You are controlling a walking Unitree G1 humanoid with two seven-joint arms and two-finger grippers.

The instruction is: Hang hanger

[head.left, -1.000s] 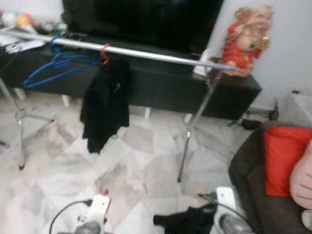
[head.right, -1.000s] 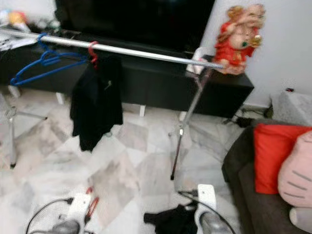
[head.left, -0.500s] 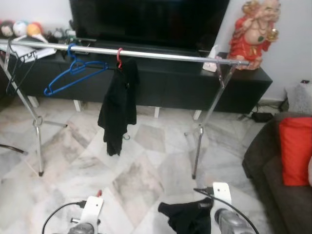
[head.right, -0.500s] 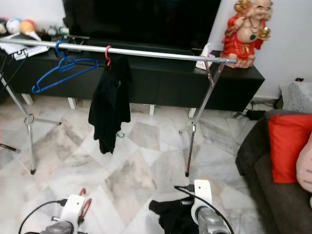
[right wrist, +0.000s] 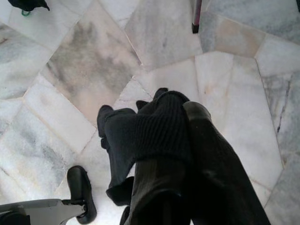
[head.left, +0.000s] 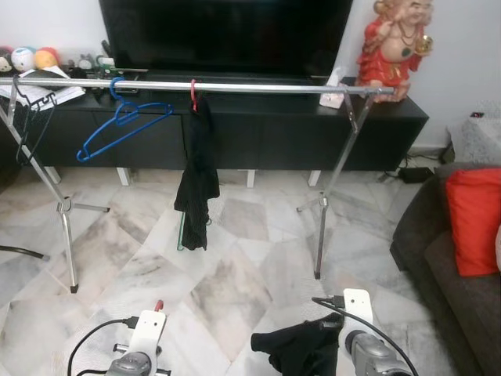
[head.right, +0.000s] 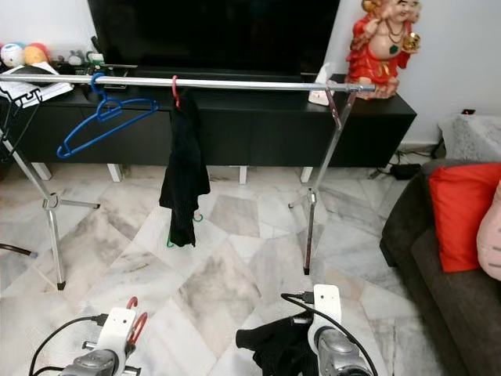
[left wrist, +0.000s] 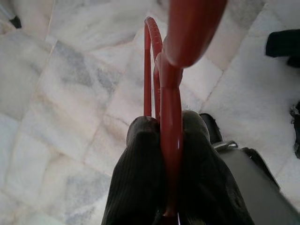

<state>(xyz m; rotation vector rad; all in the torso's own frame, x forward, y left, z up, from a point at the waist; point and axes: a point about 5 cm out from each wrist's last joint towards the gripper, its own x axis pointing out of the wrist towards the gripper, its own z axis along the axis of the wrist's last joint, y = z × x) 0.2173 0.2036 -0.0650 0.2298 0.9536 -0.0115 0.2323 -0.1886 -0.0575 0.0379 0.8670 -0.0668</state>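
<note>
A silver clothes rail [head.left: 258, 88] stands before me on two folding legs. On it hang an empty blue hanger [head.left: 117, 125] and a red hanger [head.left: 193, 94] with a black garment [head.left: 200, 180]. Low at the left, my left gripper [left wrist: 164, 126] is shut on another red hanger [left wrist: 168, 93], whose hook [head.right: 138, 325] pokes up over the floor. Low at the right, my right gripper [right wrist: 180, 110] is shut on a black garment [right wrist: 140, 136], which droops above the marble floor [head.left: 293, 354].
Behind the rail are a black TV console [head.left: 266, 133] with a TV [head.left: 227, 35] and a red statue [head.left: 391, 39]. A dark sofa [head.left: 438, 258] with a red cushion [head.left: 473, 227] is at the right. Rack legs [head.left: 66, 235] [head.left: 321, 227] stand on the marble floor.
The whole picture has shifted and sharpened, so the camera moved. The hanging black garment now hangs narrower, turned edge-on. Both grippers keep their holds.
</note>
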